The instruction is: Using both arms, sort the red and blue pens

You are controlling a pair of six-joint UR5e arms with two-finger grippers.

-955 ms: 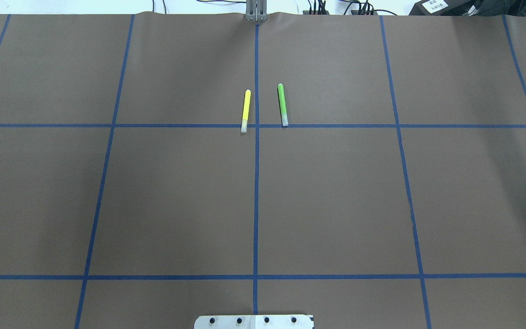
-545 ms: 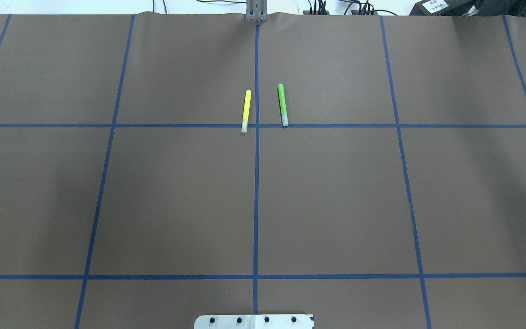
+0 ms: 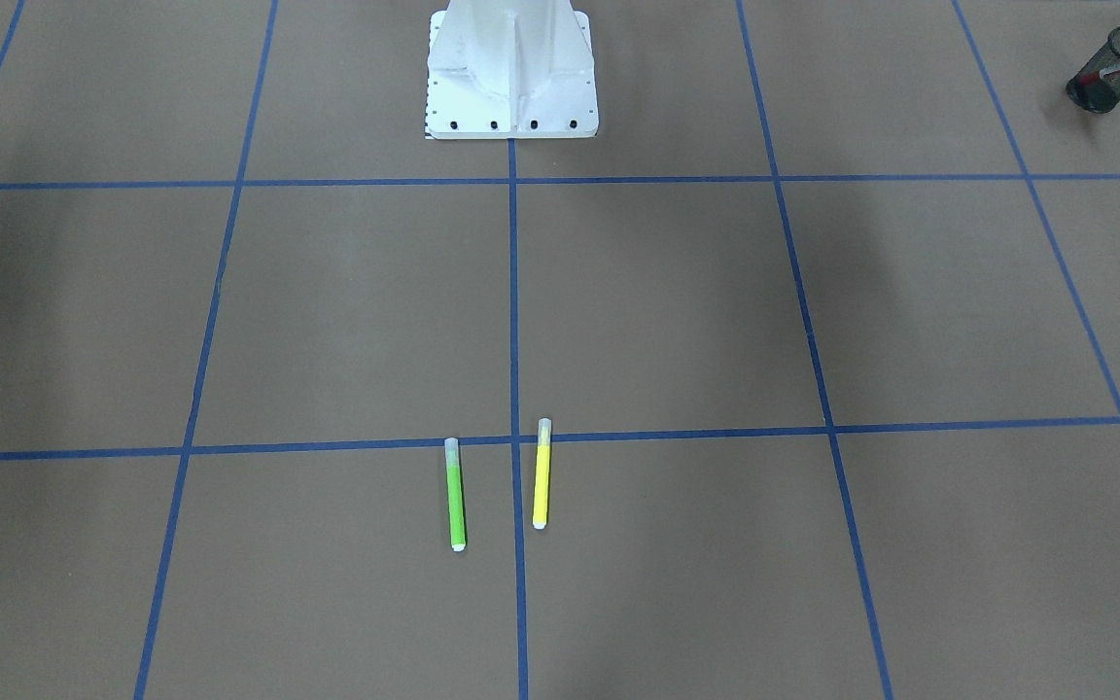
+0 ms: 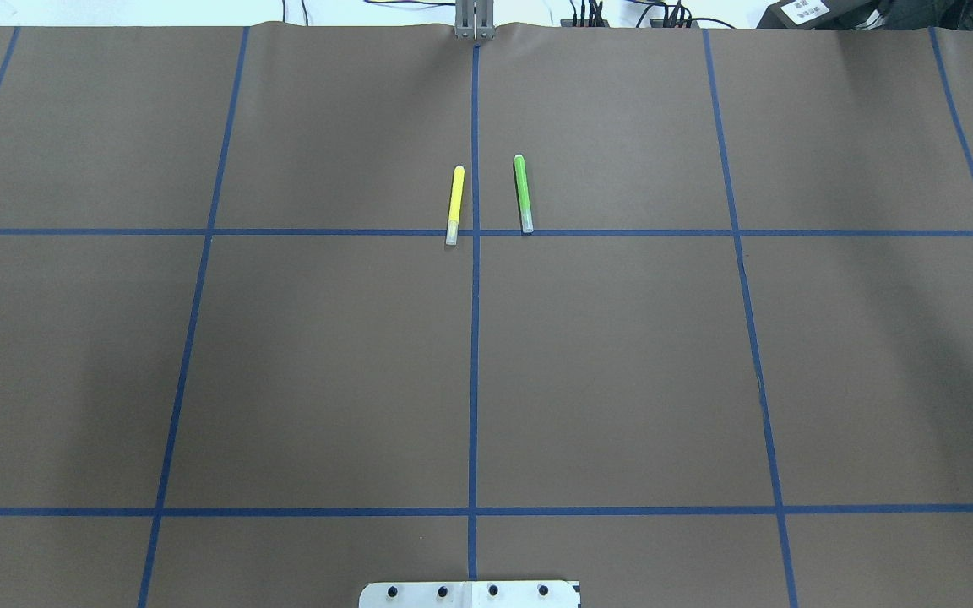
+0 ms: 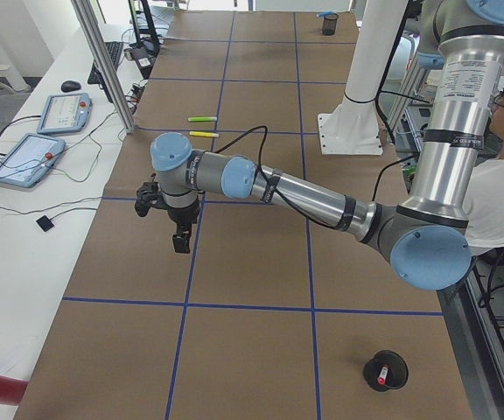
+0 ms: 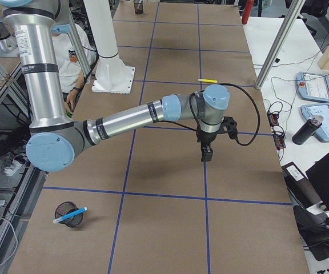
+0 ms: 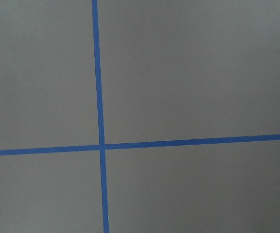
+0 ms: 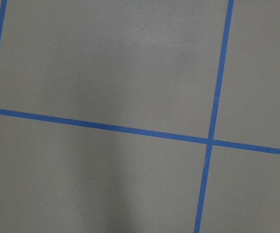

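Wide brown table (image 4: 622,380), and by the look of it the sorting is as good as over. The left arm (image 5: 304,197) reaches out across the middle of the left-end view, while the right arm (image 6: 130,117) does the same across the middle of the right-end view. Down at the bottom right of the left-end view stands a black mesh cup (image 5: 398,360) with the red pen (image 5: 381,377) inside it. At the lower left of the right-end view, the other mesh cup (image 6: 66,205) has the blue pen (image 6: 76,213) poking out of it. So both colours are in cups at opposite ends, well apart, and I judge nothing is left to place. The green marker (image 4: 523,193) and the yellow marker (image 4: 454,205) lie side by side just above the centre of the overhead frame, either side of the middle tape line, and they are no part of this job. Now the left gripper (image 5: 181,238): it hangs over bare table with nothing visible in it, but how wide it stands I cannot tell. The right gripper (image 6: 207,153) is the same story: nothing seen in it, and its opening is impossible to judge. Both wrist views show only table and blue tape lines (image 7: 100,97).
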